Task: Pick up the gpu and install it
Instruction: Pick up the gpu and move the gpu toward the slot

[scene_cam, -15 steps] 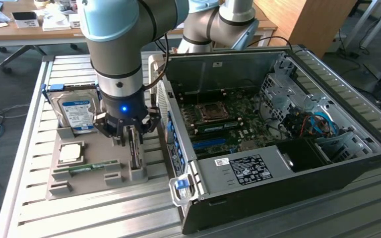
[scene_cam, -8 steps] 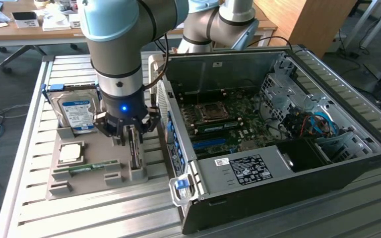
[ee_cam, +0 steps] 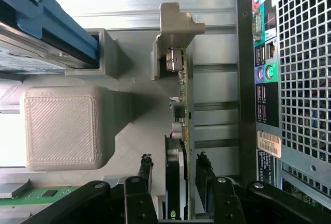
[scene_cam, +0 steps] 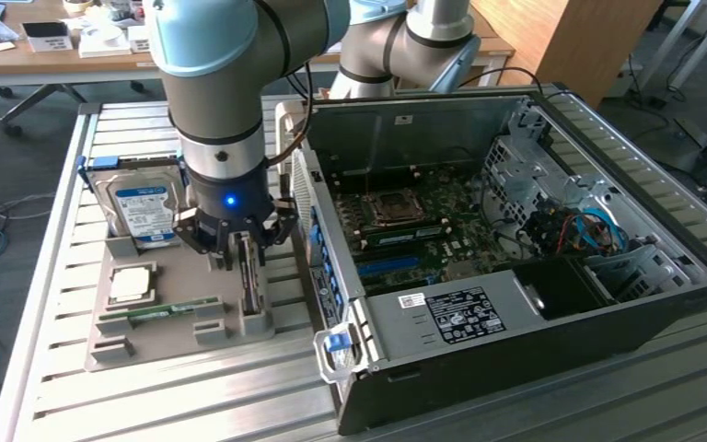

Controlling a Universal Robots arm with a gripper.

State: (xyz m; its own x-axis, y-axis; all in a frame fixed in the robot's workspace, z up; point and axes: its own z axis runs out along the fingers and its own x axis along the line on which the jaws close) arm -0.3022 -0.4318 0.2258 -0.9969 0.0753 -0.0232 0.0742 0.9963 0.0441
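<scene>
Gripper (scene_cam: 243,250) low over grey parts holder (scene_cam: 157,339) beside open computer case (scene_cam: 648,313), fingers (ee_cam: 146,168) spread and straddling gpu (ee_cam: 176,188), a sliver of gap on each side, so nothing clamped yet by the look of it. Standing on edge in its holder slot, gpu directly between the fingers, long axis running alongside case's rear panel (ee_cam: 302,79), black cooler facing one finger, green board the other.

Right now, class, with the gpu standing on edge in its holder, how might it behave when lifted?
Probably stiff: the gpu is a flat, solid-looking circuit board. Likely tippy once free, being thin and on edge. With bare electronics it looks fragile; a hard squeeze from the gripper straddling it might damage it.
</scene>
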